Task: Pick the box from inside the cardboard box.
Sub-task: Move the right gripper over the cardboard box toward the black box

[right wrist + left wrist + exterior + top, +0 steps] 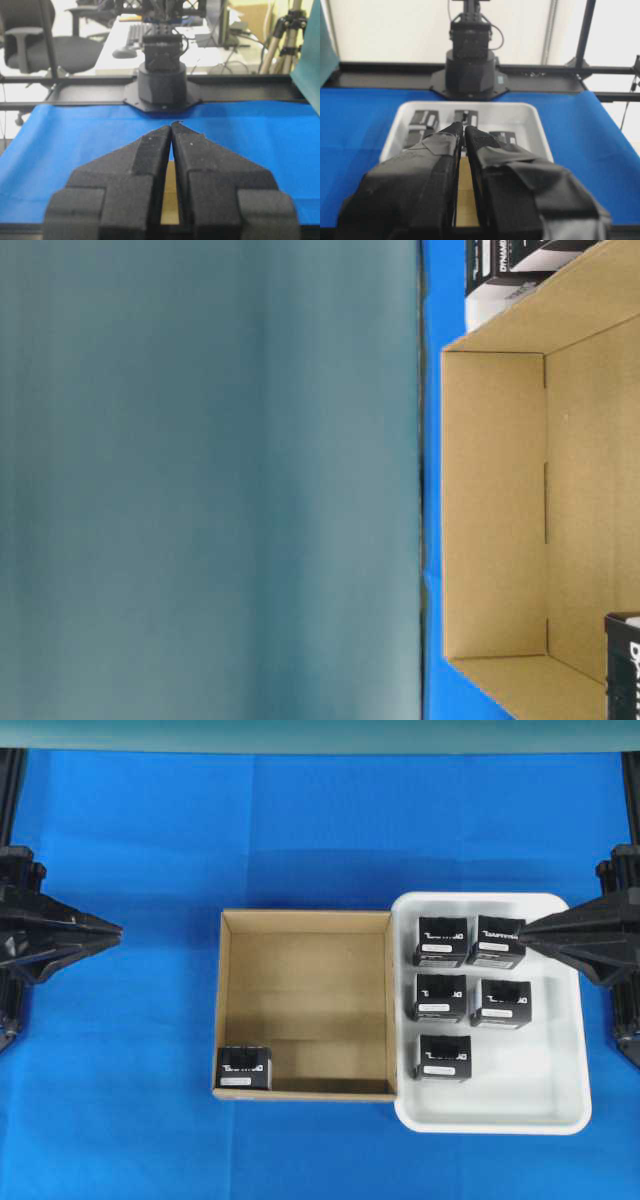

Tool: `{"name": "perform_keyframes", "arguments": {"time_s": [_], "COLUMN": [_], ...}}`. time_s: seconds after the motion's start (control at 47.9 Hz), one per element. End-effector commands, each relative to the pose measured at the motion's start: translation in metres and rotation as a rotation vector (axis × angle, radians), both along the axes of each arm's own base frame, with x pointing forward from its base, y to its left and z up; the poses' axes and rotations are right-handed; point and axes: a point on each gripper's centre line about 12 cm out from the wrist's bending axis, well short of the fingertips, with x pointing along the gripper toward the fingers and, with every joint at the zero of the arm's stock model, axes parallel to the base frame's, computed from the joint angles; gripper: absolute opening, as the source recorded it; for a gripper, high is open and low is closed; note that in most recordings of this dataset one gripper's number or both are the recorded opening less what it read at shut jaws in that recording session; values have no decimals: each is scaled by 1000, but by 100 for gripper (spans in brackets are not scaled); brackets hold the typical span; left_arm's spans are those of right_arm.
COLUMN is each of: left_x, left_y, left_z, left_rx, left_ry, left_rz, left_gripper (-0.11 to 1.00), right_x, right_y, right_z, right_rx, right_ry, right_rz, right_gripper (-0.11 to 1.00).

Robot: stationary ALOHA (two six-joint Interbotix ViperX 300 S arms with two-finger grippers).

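In overhead view only, box whole.

Blue table: cardboard box seemingly touching white tray.

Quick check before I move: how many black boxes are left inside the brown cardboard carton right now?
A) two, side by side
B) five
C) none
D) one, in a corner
D: the overhead view shows a single black box in the near-left corner of the cardboard carton; the other five sit in the white tray.
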Motion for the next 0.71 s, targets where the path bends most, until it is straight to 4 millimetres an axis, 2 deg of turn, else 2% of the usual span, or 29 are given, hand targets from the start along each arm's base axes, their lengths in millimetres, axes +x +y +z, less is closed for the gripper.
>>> {"name": "perform_keyframes", "arguments": {"time_s": [0.0,0.063,0.167,0.272,0.689], "left_x": [4,4,6,7,4], "left_y": [2,3,2,0,-1], "left_z": [9,12,16,18,15], "left_rx": [6,6,6,6,5], "left_ry": [-9,-9,14,61,262], "left_rz": [7,11,9,-2,-5], "left_gripper": [14,14,2,-3,-4], "right_x": [3,5,11,22,85], "right_y": [0,-2,-3,-1,8], "right_z": [8,11,10,7,4], "right_rx": [32,103,236,293,335], "right_ry": [-18,-11,59,178,731], "right_rz": [1,-8,-15,-12,-26], "right_gripper": [14,15,4,1,1]}}
